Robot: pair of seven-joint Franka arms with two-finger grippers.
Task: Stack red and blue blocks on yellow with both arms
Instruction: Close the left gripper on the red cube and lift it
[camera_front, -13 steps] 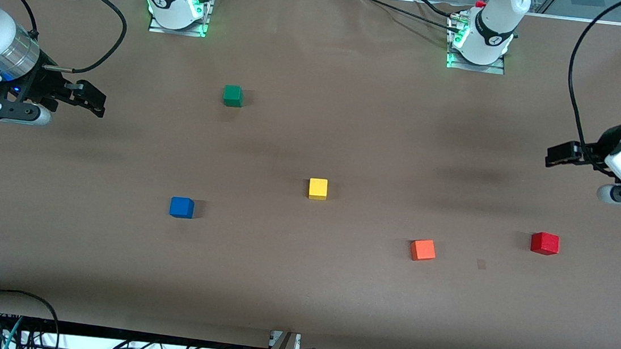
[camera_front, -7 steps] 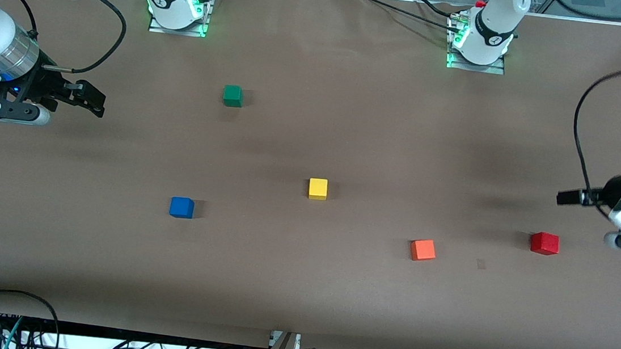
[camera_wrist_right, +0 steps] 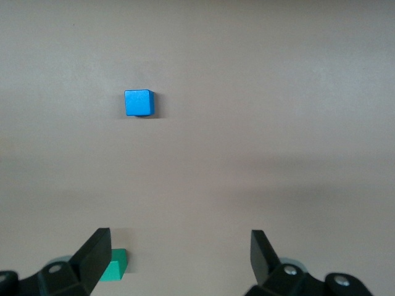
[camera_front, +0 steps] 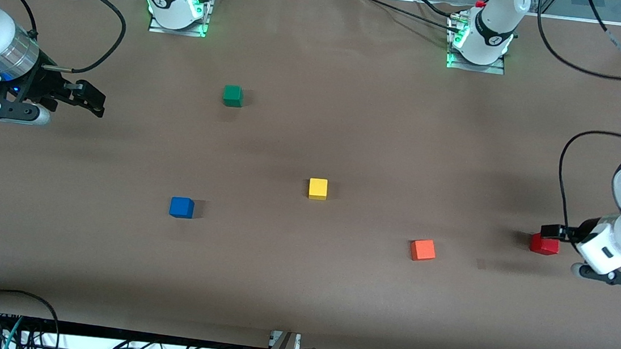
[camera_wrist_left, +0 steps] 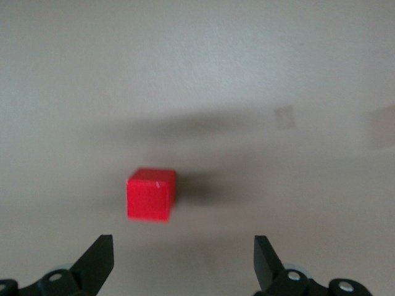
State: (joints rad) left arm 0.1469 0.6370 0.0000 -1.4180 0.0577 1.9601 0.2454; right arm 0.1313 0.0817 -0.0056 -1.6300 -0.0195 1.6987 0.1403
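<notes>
Front view: left tool [camera_front: 551,230] spread wide over red block [camera_front: 543,245]; right tool [camera_front: 89,97] waits, released.

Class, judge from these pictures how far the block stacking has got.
Nothing is stacked: the yellow block is bare. In hand: the left gripper, jaws open, hangs over the red block. The right gripper waits open at its table end; the blue block lies untouched. Both placements remain.

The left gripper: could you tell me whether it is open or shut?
Open: the left gripper shows its fingers spread wide, above the red block.
</notes>
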